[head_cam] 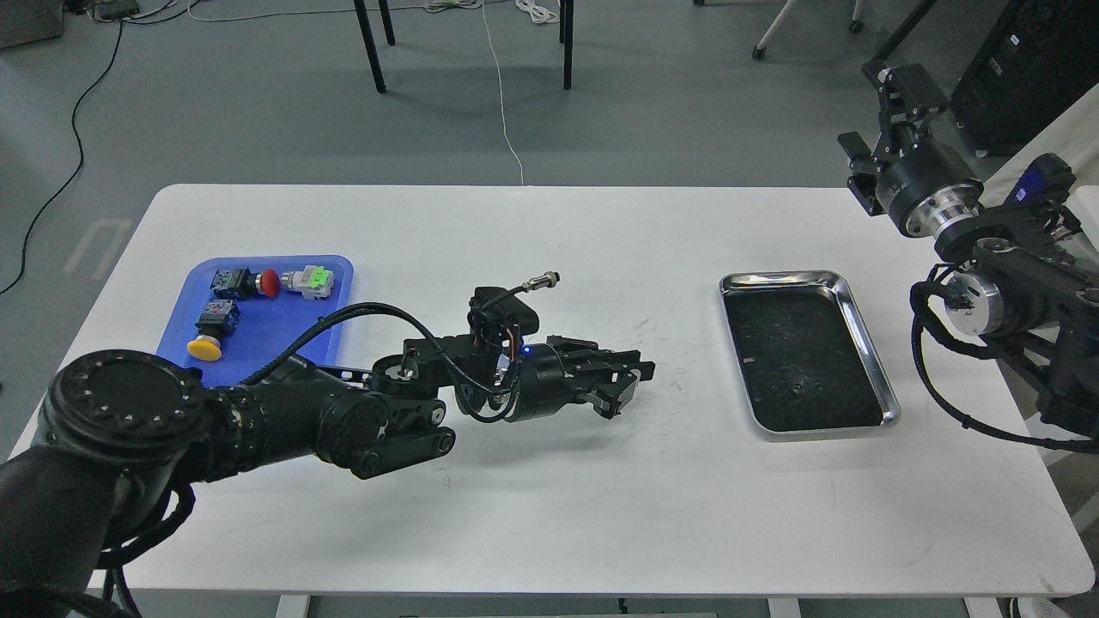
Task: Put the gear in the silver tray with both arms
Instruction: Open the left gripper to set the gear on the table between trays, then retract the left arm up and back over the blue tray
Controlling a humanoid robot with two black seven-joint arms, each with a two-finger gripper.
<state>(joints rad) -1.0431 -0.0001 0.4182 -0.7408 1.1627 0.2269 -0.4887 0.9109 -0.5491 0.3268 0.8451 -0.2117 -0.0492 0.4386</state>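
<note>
Left arm (283, 412) reaching in low from the left edge over the white surface (549, 506), stretched toward the right, its left hand (631, 386) hovering just above the middle of the surface, well short of the silver tray (867, 330). Fingers of that hand dark and bunched together, seen from the side; nearly closed; cannot tell whether anything sits between them. Silver tray lying flat on the right part of the surface, long side running away from the viewer, dark scuffed floor bare. Right arm (1013, 292) entering from the right edge, raised above the far right corner of the surface, its right hand (889, 112) pointing up and away, fingers apart with nothing between them. Blue tray (275, 318) on the left part of the surface, partly hidden behind the left arm, holding a red push button (249, 281), a green-and-white switch (311, 280), and a yellow push button (210, 335). No gear to be made out anywhere.
</note>
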